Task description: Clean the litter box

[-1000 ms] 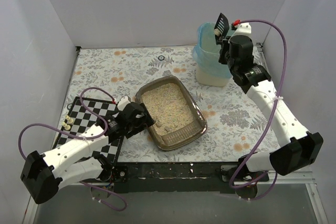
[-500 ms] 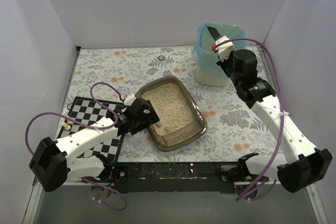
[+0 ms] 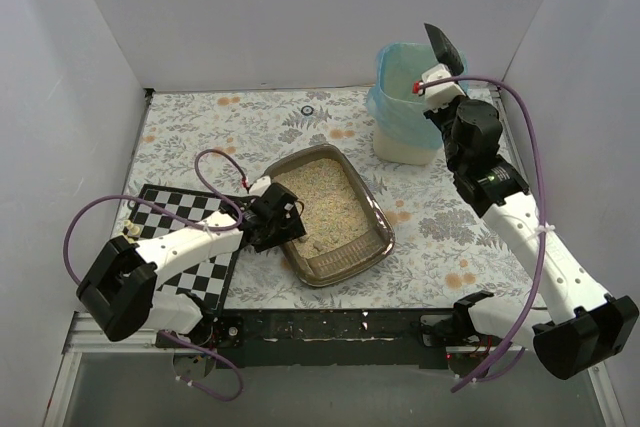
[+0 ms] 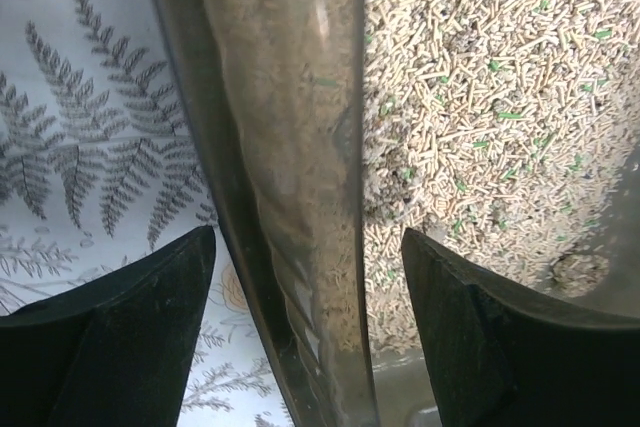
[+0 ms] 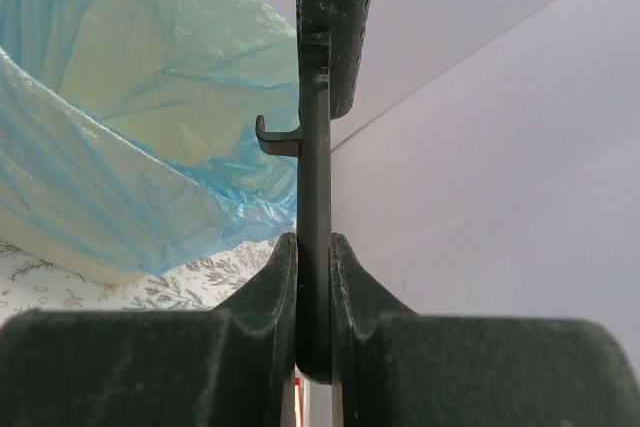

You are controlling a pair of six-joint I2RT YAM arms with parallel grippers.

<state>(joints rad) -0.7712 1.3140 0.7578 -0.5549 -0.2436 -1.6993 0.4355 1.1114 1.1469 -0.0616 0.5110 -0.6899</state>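
Note:
The litter box (image 3: 372,209), a dark brown tray of beige litter, lies in the middle of the table. My left gripper (image 3: 287,215) is open at its left rim. In the left wrist view its jaws straddle the rim (image 4: 290,197), one outside over the cloth, one inside over the litter (image 4: 480,97). My right gripper (image 3: 436,75) is shut on the handle of the black slotted scoop (image 3: 441,45), held up above the beige bin with the blue bag (image 3: 405,117). The right wrist view shows the scoop (image 5: 318,147) edge-on between the fingers.
A checkered board (image 3: 175,222) lies at the left under my left arm. The table has a fern-patterned cloth (image 3: 450,222). White walls close the back and both sides. A small ring (image 3: 308,109) lies near the back wall.
My left gripper has moved down at the litter box's left rim. My right gripper has turned the scoop above the bin and raised it to the right.

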